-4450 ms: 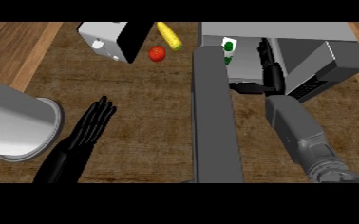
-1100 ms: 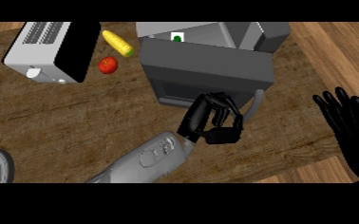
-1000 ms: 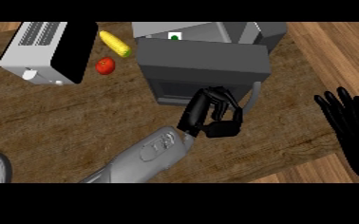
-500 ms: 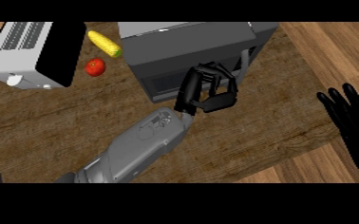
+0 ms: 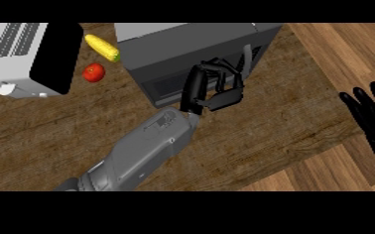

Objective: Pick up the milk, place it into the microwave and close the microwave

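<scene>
Two hands are in view: the L hand (image 5: pixel 212 87) is set against the microwave (image 5: pixel 190 42) front w/ fingers curled in, nothing being held so far as can be seen; the R hand (image 5: pixel 360 113) is rested open at the right edge, fingers up. The milk is not seen anywhere on the counter (image 5: pixel 278 129); it's judged to be inside, behind the door (image 5: pixel 162 84), which looks flush w/ the body, i.e. shut or v. nearly. The closing step is thus judged to be at its end. To be done well, the push should be made square to the door, on the handle (image 5: pixel 246 60) side, until it's fully seated, and the microwave shouldn't be shoved back across the wood; the hand is then best drawn straight away so nothing is snagged by the curled fingers. Surface: dark wood grain, w/ paler boards (image 5: pixel 330 44) at right. At left a toaster (image 5: pixel 26 54) is seen, w/ corn (image 5: pixel 102 48) and a tomato (image 5: pixel 93 72) btwn it and the microwave, both apart from the arm. Ample room for withdrawal is left toward the lower edge.
</scene>
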### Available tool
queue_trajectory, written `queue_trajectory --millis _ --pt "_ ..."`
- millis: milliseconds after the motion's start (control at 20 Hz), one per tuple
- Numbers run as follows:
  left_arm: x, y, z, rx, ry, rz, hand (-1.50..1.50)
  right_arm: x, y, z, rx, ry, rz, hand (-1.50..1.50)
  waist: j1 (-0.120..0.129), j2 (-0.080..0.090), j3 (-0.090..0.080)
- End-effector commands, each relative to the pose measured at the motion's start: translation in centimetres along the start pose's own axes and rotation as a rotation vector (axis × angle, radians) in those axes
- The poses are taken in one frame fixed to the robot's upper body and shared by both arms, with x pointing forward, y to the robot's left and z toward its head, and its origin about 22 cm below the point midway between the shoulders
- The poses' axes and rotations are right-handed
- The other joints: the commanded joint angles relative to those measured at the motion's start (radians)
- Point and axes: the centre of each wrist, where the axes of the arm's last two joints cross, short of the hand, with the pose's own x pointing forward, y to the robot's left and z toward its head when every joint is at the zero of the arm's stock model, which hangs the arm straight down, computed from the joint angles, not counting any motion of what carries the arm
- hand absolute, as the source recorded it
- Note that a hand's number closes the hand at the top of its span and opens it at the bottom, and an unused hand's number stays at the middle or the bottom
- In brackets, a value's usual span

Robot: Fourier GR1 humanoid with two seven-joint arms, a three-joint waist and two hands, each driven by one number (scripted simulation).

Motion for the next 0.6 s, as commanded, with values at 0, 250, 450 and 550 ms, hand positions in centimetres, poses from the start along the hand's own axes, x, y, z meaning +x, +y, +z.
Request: queue_trajectory --millis 0,250,450,550 --pt "0.8 0.4 -1.9 0.019 -0.028 -0.005 1.50 0.7 -0.2 -0.8 0.022 -0.022 -0.005 -1.50 -0.006 0.010 0.000" --pt "0.7 0.5 -2.0 0.037 -0.043 0.014 1.50 0.9 -0.3 -1.1 0.024 -0.026 -0.021 -1.50 -0.008 0.017 0.001" --pt "0.0 0.8 -1.6 0.037 -0.044 0.019 1.50 1.6 -0.7 -1.3 0.020 -0.026 -0.005 -1.50 -0.017 0.017 0.000" --pt "0.3 0.7 -1.9 0.042 -0.064 0.014 1.50 1.9 -0.7 -1.5 0.028 -0.024 -0.005 -1.50 -0.024 0.018 0.001"
